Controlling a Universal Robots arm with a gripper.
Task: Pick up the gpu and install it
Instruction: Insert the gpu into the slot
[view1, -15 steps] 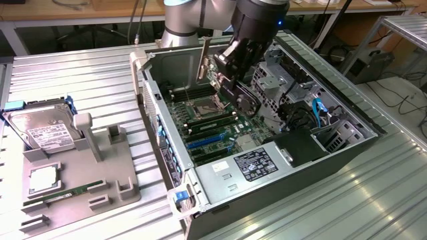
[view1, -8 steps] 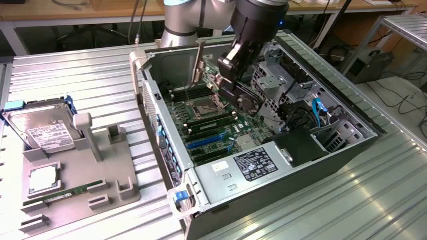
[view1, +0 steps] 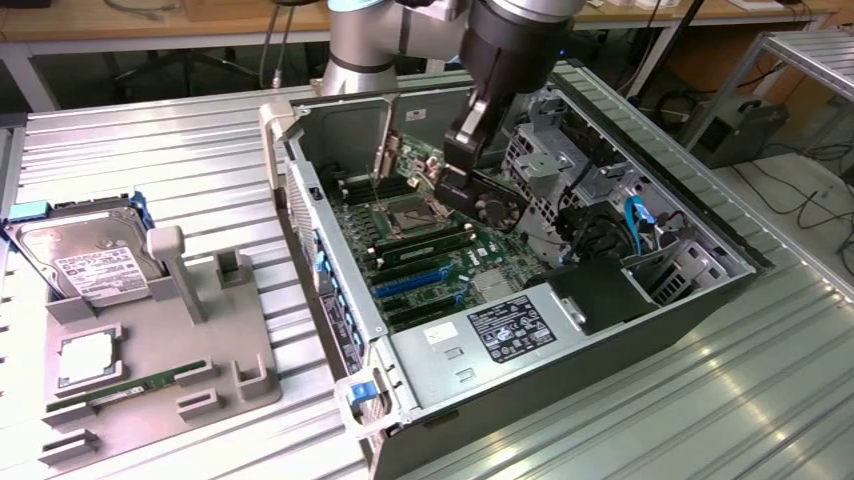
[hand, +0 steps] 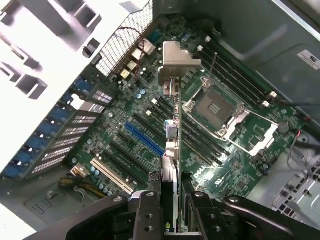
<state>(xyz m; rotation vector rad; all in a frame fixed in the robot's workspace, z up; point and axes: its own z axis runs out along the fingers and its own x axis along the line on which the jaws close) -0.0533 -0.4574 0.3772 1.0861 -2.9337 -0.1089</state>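
Position of the gpu (view1: 497, 210) (hand: 169, 165): suspended above the motherboard (view1: 441, 260) (hand: 125, 110), inside the open computer case (view1: 587, 380), clear of the board surface. In the wrist view I see the card edge-on, with its silver bracket (hand: 175, 62) at the end far from the camera. In the exterior view its black round fan faces away from the motherboard's processor socket (view1: 407, 212) (hand: 220, 107).

The gripper (view1: 461, 178) (hand: 170, 212) is pinching the gpu: one finger (hand: 150, 210) lies against each flat side of the card, near the end opposite the bracket.

Seen from the wrist, the card's edge runs at an angle to the motherboard's expansion slots, beside the blue slot (view1: 407, 283) (hand: 145, 140) and between that slot and the processor socket. I cannot tell whether it sits exactly over any slot.

Off the motherboard and outside the case, toward the exterior view's left, a grey fixture (view1: 240, 340) rests on the ribbed metal table (view1: 160, 150). It carries a hard drive (view1: 80, 260), a processor chip (view1: 87, 358) and a memory stick (view1: 134, 388).
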